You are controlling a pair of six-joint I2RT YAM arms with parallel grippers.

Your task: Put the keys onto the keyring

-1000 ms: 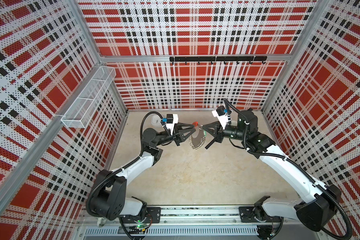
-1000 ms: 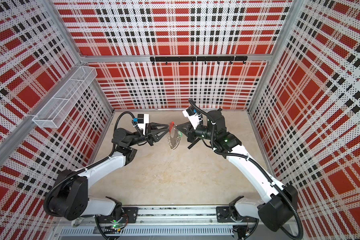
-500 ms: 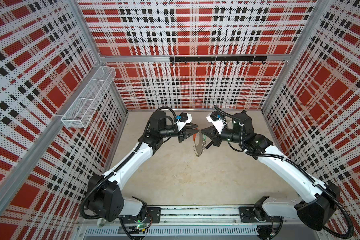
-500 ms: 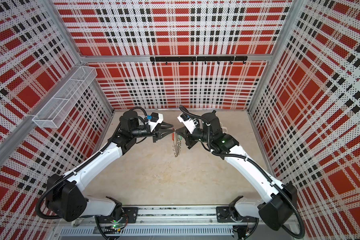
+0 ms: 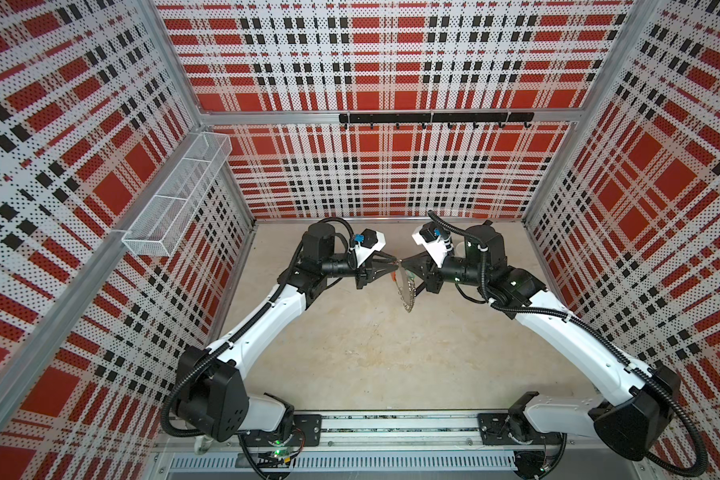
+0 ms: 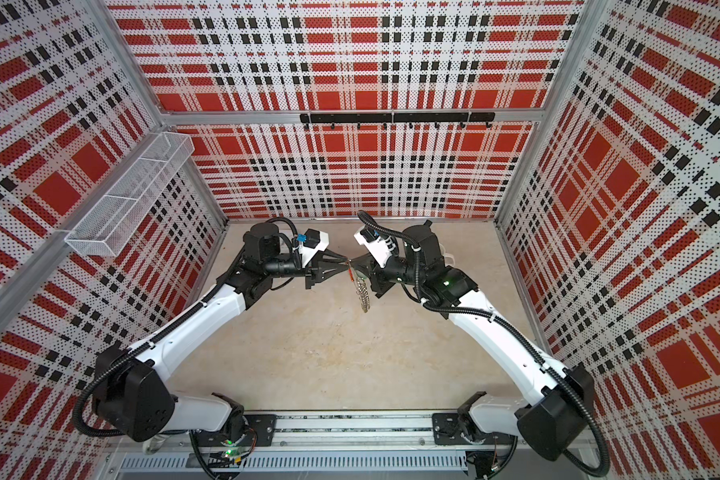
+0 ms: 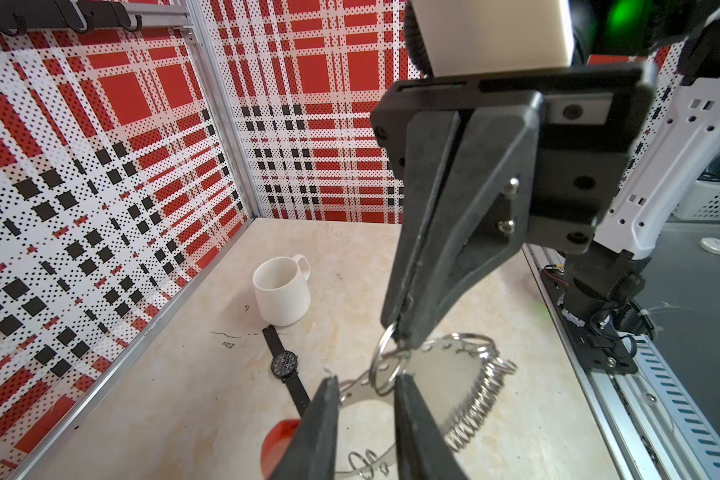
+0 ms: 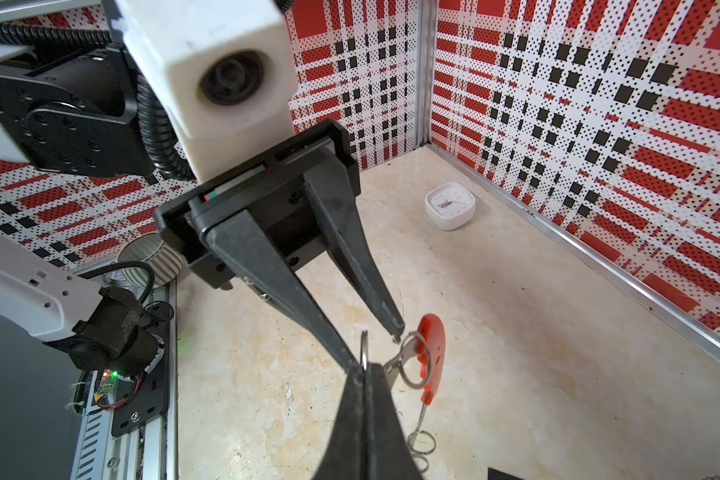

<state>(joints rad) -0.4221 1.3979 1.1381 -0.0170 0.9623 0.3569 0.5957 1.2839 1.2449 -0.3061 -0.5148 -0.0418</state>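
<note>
Nearest, the base rail (image 5: 391,424) runs along the front edge of the table (image 5: 371,357); both arms rise from it and lean inward, so that the two grippers meet tip to tip above the far half of the table, clear of its surface.

The left gripper (image 5: 394,269) stands part-way open, its fingers (image 7: 325,415) astride the grey end of the keyring (image 5: 408,291); whether either finger touches the metal I cannot tell. The right gripper (image 5: 404,264) is closed tight, pinching a thin split ring (image 8: 363,347) between its tips.

The keyring hangs in the air from that ring, below and between the two grippers, and is seen nearly edge-on in both top views; its red section (image 8: 431,353) lies just beside the left gripper's fingers; its row of small wire loops (image 7: 476,399) hangs lowest.

Farther off, on the table, a black watch (image 7: 285,365) lies flat; a white mug (image 7: 281,291) stands upright just behind it, near but not touching; a white clock (image 8: 449,205) sits near a corner of the walls.

Farthest, a black hook rail (image 5: 433,117) runs across the back wall; a wire basket (image 5: 175,199) is fixed high on the left wall.
</note>
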